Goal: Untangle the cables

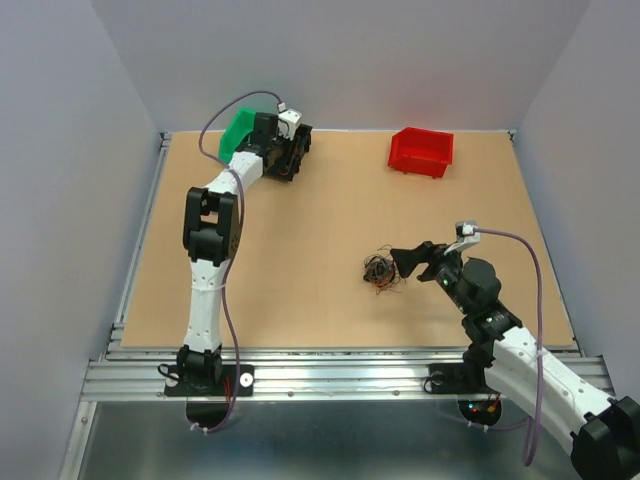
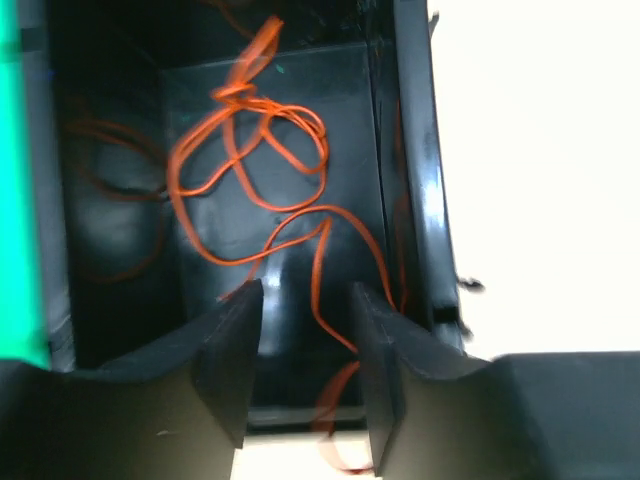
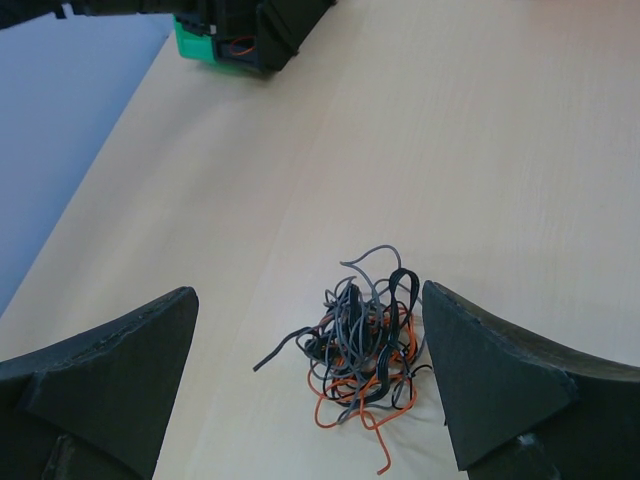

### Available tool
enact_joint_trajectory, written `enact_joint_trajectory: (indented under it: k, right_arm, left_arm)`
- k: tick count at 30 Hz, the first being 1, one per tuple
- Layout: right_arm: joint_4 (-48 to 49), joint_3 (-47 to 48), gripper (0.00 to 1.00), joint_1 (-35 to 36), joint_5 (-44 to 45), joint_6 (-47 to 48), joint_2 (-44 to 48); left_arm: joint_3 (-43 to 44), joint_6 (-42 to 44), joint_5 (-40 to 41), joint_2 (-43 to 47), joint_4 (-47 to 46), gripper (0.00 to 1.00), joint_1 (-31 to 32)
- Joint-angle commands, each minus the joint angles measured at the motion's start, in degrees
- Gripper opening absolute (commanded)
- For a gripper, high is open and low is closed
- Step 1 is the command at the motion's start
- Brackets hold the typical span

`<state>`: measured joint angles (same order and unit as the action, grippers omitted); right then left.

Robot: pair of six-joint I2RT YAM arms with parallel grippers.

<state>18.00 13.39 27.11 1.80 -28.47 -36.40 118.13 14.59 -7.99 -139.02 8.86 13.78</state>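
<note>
A tangle of grey, black and orange cables [image 1: 380, 271] lies on the wooden table, right of centre. My right gripper [image 1: 405, 258] is open just to its right; in the right wrist view the tangle [image 3: 365, 340] lies between and just ahead of the wide-open gripper [image 3: 308, 292], untouched. My left gripper [image 1: 290, 150] hangs over a black bin [image 1: 298, 140] at the back left. In the left wrist view a loose orange cable [image 2: 250, 170] lies in the black bin [image 2: 120, 200], and its tail runs down between the fingers of the open left gripper [image 2: 305, 300].
A green bin [image 1: 237, 130] stands next to the black bin on its left; its wall shows in the left wrist view [image 2: 15, 200]. A red bin [image 1: 421, 151] stands at the back right. Grey walls close in the table on three sides.
</note>
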Motion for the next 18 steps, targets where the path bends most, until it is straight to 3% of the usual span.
enact_joint_trajectory:
  k: [1,8,14,18]
  right_arm:
    - [3.4,0.5,0.98,0.5,-0.6,-0.7,-0.9]
    - [4.5,0.5,0.98,0.6,-0.8,-0.4,-2.0]
    - [4.1,0.3,0.99,0.5,-0.9,-0.2,-1.5]
    - [3.3,0.3,0.99,0.5,-0.7,-0.2,-0.4]
  left_arm:
    - [-4.7,1.8,2.4,13.1,-6.5,0.56,-0.4]
    - [0.2,3.6,11.2,11.8,-6.7,0.58,-0.7]
    - [10.4,6.4,17.0,3.6,-3.5,0.61,-0.6]
    - [12.8,7.5,19.9,-0.9,-3.3,0.61,-0.7]
